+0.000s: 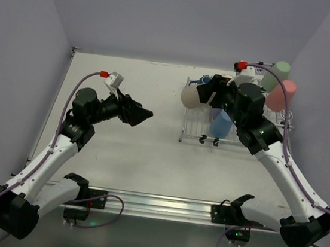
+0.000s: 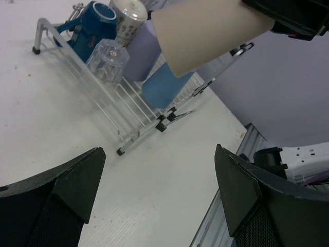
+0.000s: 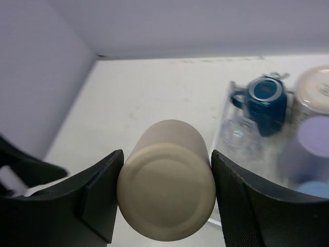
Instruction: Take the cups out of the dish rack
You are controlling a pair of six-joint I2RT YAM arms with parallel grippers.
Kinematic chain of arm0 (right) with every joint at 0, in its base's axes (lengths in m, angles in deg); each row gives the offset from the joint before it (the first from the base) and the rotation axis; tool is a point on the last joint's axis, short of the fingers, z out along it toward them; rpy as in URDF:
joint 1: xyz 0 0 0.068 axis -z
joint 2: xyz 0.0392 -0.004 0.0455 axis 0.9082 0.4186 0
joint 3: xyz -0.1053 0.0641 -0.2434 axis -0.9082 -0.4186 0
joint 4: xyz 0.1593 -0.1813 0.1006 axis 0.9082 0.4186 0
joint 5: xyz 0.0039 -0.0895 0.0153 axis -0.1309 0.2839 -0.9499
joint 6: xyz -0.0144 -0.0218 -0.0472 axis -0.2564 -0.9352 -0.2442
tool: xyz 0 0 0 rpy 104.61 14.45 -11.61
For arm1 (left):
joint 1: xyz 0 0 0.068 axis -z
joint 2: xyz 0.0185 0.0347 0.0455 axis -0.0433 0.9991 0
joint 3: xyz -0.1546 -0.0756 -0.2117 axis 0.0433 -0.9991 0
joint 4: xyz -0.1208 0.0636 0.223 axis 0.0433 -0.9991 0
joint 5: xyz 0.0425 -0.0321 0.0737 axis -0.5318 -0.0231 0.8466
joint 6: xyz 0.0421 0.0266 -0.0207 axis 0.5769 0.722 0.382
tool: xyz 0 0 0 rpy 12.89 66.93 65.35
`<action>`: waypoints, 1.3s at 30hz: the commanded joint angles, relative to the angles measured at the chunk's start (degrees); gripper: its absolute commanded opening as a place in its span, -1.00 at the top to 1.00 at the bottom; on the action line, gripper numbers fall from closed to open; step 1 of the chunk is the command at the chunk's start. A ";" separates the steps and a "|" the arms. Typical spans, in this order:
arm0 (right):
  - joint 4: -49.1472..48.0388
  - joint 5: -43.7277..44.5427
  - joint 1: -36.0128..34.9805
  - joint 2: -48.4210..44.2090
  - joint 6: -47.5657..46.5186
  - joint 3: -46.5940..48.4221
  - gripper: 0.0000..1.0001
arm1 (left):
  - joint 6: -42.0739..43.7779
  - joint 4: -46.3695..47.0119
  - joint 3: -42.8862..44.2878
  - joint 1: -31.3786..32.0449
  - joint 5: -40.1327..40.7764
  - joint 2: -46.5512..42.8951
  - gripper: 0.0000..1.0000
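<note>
Now you have one beige cup point(image 3: 167, 198) clamped between the two fingers of the right gripper point(image 1: 202, 94). The fingers press on its two sides, and its closed round end faces the right wrist camera. The cup is in the air, tilted, over the left end of the dish rack point(image 2: 115, 110), and it touches neither the rack nor the table point(image 1: 137, 156).

You can count eight cups in total, one of each kind, and one rack. The two wrist views show five cups in the rack: a blue tumbler point(image 2: 167, 87), a lavender tumbler point(image 2: 140, 59), a clear glass point(image 2: 107, 60), a dark-blue mug point(image 2: 91, 27) and a speckled mug point(image 2: 128, 14). The top view shows only the blue tumbler and small parts of the dark-blue mug, the lavender tumbler and the speckled mug, because the right arm covers the rest. Only that view gives you a green tumbler point(image 1: 276, 74) and a salmon-pink tumbler point(image 1: 282, 94) at the right end of the rack. They sit inside the rack, with only the arm's cable crossing them.

The left gripper point(image 1: 142, 114) hangs over the table, well apart from the rack, with its two fingers spread wide. In the right wrist view the speckled mug and the lavender and blue tumblers are cut by the frame edge, and the glass is blurred.
</note>
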 commanded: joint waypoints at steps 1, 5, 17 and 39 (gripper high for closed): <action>-13.28 -16.77 -0.33 -2.44 8.81 -3.48 0.47 | -10.19 10.56 -0.96 0.35 -4.28 -2.97 -0.88; -30.84 -28.65 -0.42 -3.33 22.15 -7.97 0.51 | -16.61 18.10 -4.83 0.35 -4.02 -5.87 -0.81; -42.40 -40.26 -1.21 -0.61 32.73 -14.39 0.50 | -25.24 30.59 -10.02 0.35 -5.42 -7.28 -0.65; -41.19 -35.02 -2.88 6.09 28.71 -17.56 -0.98 | -0.49 -7.85 10.87 0.35 26.33 -0.62 1.00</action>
